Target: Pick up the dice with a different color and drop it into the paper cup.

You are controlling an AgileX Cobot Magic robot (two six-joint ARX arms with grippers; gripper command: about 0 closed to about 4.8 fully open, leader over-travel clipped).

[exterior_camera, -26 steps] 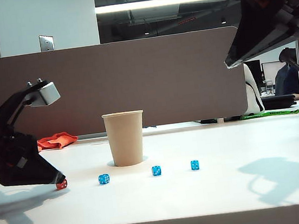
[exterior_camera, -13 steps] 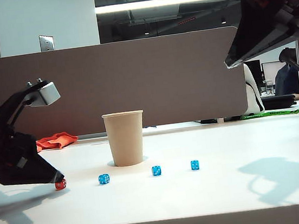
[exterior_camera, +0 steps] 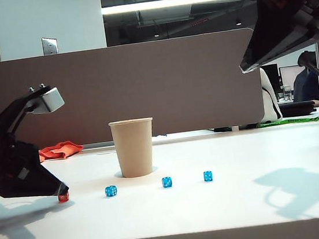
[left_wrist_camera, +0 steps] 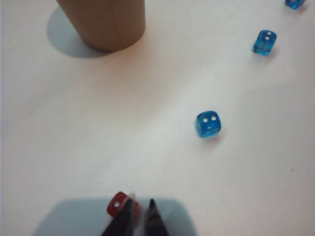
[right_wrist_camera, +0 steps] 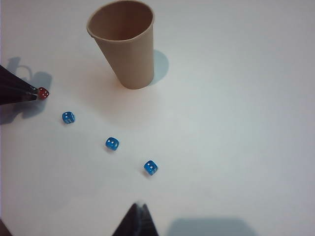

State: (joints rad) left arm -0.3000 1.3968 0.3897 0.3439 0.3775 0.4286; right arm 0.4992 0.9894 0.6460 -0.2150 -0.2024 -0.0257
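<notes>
from the exterior view, the left gripper (exterior_camera: 61,193) is down at the lower left of the frame, its tips on the white table (exterior_camera: 228,204). the red die (exterior_camera: 63,197) sits on the table right at those tips. the paper cup (exterior_camera: 134,149) stands upright near the middle, well apart from the red die. three blue dice (exterior_camera: 110,191) (exterior_camera: 166,181) (exterior_camera: 208,176) lie in a row in front of the cup. the right gripper (exterior_camera: 243,68) hangs high in the upper right, far above the table, and from here i cannot tell how its jaws stand. an orange cloth (exterior_camera: 61,149) lies at the back on the left.

in the left wrist view, the left gripper (left_wrist_camera: 141,216) has its jaws drawn to a narrow slit, narrower than the die. the red die (left_wrist_camera: 117,203) is not in that slit: it lies against the outer side of one finger, on the table. the paper cup (left_wrist_camera: 106,22) stands well apart, and a blue die (left_wrist_camera: 208,123) is the nearest of the others.

in the right wrist view, the right gripper (right_wrist_camera: 139,211) has its tips together with nothing between them. the paper cup (right_wrist_camera: 125,49) shows its open mouth, with nothing inside. the red die (right_wrist_camera: 44,92) lies just off the end of the left gripper (right_wrist_camera: 30,92), outside the cup.
</notes>
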